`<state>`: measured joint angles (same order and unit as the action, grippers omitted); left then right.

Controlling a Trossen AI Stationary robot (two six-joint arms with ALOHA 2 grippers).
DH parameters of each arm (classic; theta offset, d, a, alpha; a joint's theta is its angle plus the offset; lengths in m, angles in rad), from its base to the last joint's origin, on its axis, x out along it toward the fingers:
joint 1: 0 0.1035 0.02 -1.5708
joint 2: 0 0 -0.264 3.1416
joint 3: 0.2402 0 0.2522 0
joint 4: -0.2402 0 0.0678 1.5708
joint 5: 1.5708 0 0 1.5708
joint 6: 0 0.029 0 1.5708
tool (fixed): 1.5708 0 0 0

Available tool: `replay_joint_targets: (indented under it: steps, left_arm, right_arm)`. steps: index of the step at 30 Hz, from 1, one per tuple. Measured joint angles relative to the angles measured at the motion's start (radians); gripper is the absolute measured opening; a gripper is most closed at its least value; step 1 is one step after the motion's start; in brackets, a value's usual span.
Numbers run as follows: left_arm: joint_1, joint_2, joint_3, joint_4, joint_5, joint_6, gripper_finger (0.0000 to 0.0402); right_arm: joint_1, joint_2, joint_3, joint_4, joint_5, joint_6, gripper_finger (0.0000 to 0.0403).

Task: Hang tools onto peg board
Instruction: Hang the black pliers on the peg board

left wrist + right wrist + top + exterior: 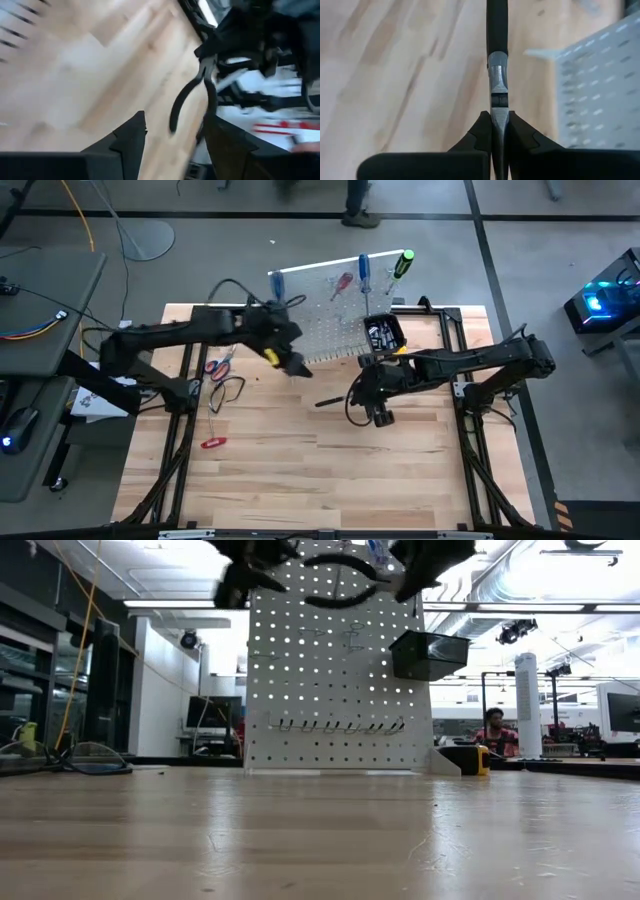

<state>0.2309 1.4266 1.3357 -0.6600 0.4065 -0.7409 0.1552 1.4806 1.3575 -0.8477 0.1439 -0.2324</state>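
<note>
Right gripper (499, 131) is pinched tight on the steel nose of the dark-handled pliers (497, 55); handles stick straight out ahead of the fingers, above bare wood, w/ the peg board (600, 90) just off to one side. In the high view that gripper (378, 412) sits mid-table, in front of the board, pliers (330, 401) pointing toward the left arm. Left gripper (296, 366) is spread wide, holding nothing, close to the board's near left corner; its wrist cam sees the pliers (192, 95) ahead, apart from its fingers (131, 135).

Count: 1 pliers in the claw. On the peg board (340, 320) 4 screwdrivers hang: 2 blue (363, 272), 1 red (342, 283), 1 green-black (403, 263). 1 black bin (384, 333) on the board.

Lying on the table (300, 470) left of centre: scissors (218, 365), a thin black loop, a small red item (213, 443). Yellow item (482, 760) stands beside the board's base. Person seated far back in the room (493, 730).
</note>
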Motion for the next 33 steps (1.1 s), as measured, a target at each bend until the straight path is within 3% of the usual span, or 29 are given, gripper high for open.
replay_joint_targets:
  steps: [2, 5, 8, 10, 12, 18, 24, 29, 33]
  left_arm:
    - [-0.03, -0.07, 0.0, -0.057, -0.114, 0.06, 0.0182]
    - [-0.124, -0.168, 0.0, -0.129, -0.369, 0.104, 0.0182]
    - [-0.249, -0.252, -0.029, -0.141, -0.604, 0.039, 0.0182]
    - [-0.329, -0.288, -0.06, -0.121, -0.708, -0.043, 0.0183]
    - [-0.389, -0.301, -0.084, -0.097, -0.765, -0.1, 0.0183]
    - [-0.504, -0.28, -0.114, -0.047, -0.81, -0.197, 0.0183]
    - [-0.59, -0.254, -0.114, 0.056, -0.987, -0.089, 0.0183]
    - [-0.607, -0.306, -0.104, 0.173, -1.095, -0.004, 0.0183]
    - [-0.618, -0.348, -0.072, 0.271, -1.191, 0.165, 0.0183]
  right_arm:
    - [-0.01, -0.006, -0.008, -0.029, -0.033, 0.035, 0.0014]
    - [-0.034, -0.032, -0.039, -0.005, -0.088, 0.095, 0.0014]
    - [-0.059, -0.046, -0.065, 0.053, -0.093, 0.146, 0.0014]
    - [-0.075, -0.046, -0.069, 0.098, -0.094, 0.168, 0.0014]
    - [-0.084, -0.048, -0.069, 0.14, -0.096, 0.173, 0.0014]
    - [-0.083, -0.048, -0.069, 0.207, -0.116, 0.187, 0.0014]
    - [-0.106, -0.051, -0.069, 0.365, -0.181, 0.285, 0.0014]
    - [-0.144, -0.072, -0.023, 0.448, -0.178, 0.331, 0.0014]
    - [-0.163, -0.092, 0.027, 0.523, -0.161, 0.338, 0.0014]
